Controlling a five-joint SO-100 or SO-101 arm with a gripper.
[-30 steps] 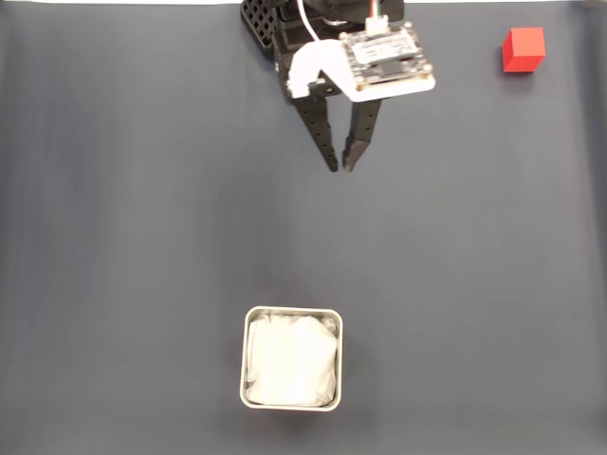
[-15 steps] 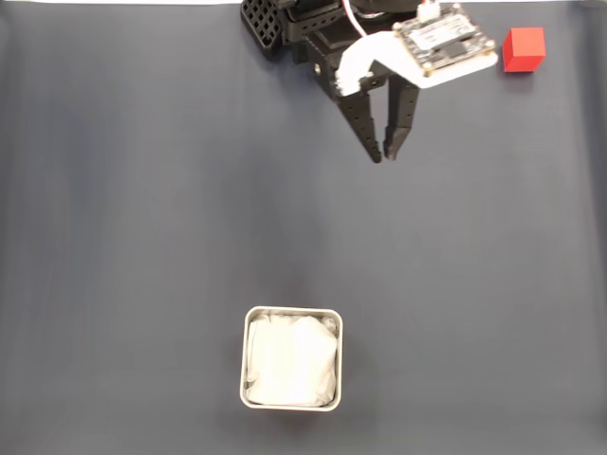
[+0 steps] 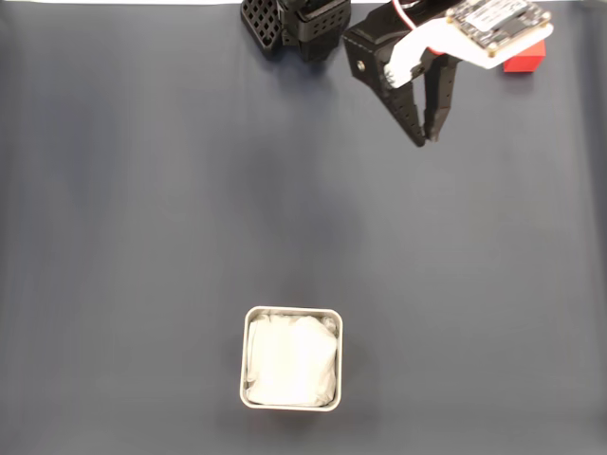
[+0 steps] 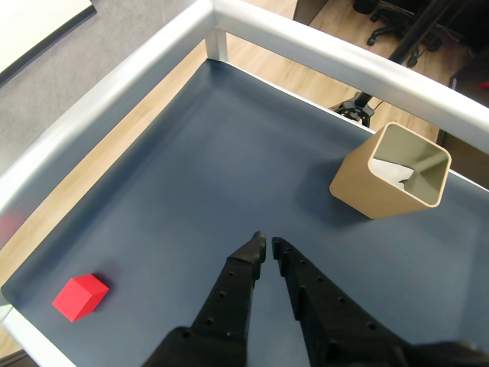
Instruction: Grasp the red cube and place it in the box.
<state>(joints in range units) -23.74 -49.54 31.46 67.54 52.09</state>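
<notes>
hand point(image 3: 427, 140) swung right toward red cube point(image 4: 81, 297) | jaws narrow, empty | box point(image 3: 292, 314) holds white lining only

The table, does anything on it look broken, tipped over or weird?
Nothing stands out. The box stands upright with its white lining inside, the red cube sits flat near the table's edge, and the pincer hangs over bare mat, nearly closed and empty.

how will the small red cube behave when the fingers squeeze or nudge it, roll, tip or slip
The small matte red cube rests flat on the dark mat, so a nudge should slide it, not roll it. Its flat faces should suit the black fingers, and the matte finish probably limits slipping. It looks rigid and probably light.
</notes>
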